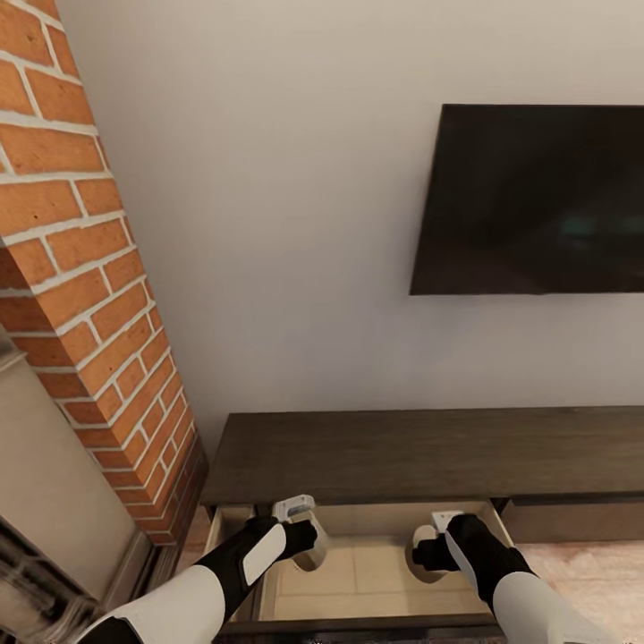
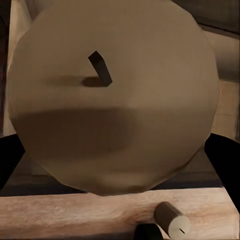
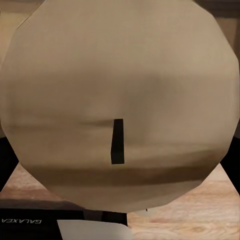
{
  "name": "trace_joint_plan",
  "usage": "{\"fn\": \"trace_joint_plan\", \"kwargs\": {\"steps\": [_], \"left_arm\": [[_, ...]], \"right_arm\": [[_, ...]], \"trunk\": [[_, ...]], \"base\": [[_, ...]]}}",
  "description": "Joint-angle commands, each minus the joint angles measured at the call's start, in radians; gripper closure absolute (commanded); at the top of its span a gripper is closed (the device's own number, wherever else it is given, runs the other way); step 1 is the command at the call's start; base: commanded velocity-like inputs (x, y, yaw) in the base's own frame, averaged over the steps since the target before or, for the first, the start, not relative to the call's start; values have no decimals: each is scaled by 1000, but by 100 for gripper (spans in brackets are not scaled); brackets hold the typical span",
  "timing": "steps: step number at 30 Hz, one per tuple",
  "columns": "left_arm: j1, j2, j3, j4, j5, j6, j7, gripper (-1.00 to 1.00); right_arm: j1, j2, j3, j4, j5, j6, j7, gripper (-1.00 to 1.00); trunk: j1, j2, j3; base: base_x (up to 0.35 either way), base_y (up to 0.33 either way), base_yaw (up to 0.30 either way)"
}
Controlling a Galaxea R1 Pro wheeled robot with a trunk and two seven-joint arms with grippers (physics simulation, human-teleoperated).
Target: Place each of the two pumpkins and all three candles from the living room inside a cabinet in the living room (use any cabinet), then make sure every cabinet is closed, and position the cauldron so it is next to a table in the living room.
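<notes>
Holding two stubby greyish-tan candles over the open drawer (image 1: pixel 376 572) of the long dark-brown wood cabinet (image 1: pixel 429 452) | left gripper (image 1: pixel 309 547) clamps one (image 2: pixel 112 95), right gripper (image 1: pixel 427 553) the other (image 3: pixel 120 100) | third candle (image 2: pixel 171 220) on floor | next: lower, release inside.

Red-orange brick column (image 1: pixel 85 295) with pale mortar lines, plain off-white wall (image 1: pixel 268 224), black television (image 1: pixel 537 201). The cabinet (image 1: pixel 402 452) is dark brown on top, its open drawer (image 1: pixel 376 572) pale tan inside. Each candle (image 2: pixel 112 97) shows beige-tan with a black wick; arms white and black.
</notes>
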Motion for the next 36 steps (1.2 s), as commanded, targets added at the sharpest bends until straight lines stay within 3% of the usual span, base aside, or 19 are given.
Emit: {"fn": "trace_joint_plan", "kwargs": {"steps": [1, 9, 15, 26, 36], "left_arm": [[0, 0, -1, -5, -3, 1, -3, 100], [0, 1, -4, -18, -3, -4, -8, 100], [0, 3, -5, -32, 0, -60, -9, 100], [0, 3, -5, -35, 1, -68, -8, 100], [0, 3, 0, -34, 7, -70, 3, 100]], "right_arm": [[0, 0, -1, -1, -1, 0, 0, 100], [0, -1, -2, -2, -2, -3, 1, 100], [0, -1, -2, -3, -4, -3, 1, 100], [0, -1, -2, -3, -6, -5, 1, 100], [-2, 0, -3, -7, -6, -2, 7, 100]], "trunk": [[0, 0, -2], [0, 0, -15], [11, -21, -34], [15, -28, -54], [54, -98, -102]], "base": [[0, 0, 0], [0, 0, 0], [0, 0, 0], [0, 0, 0], [0, 0, 0]]}}
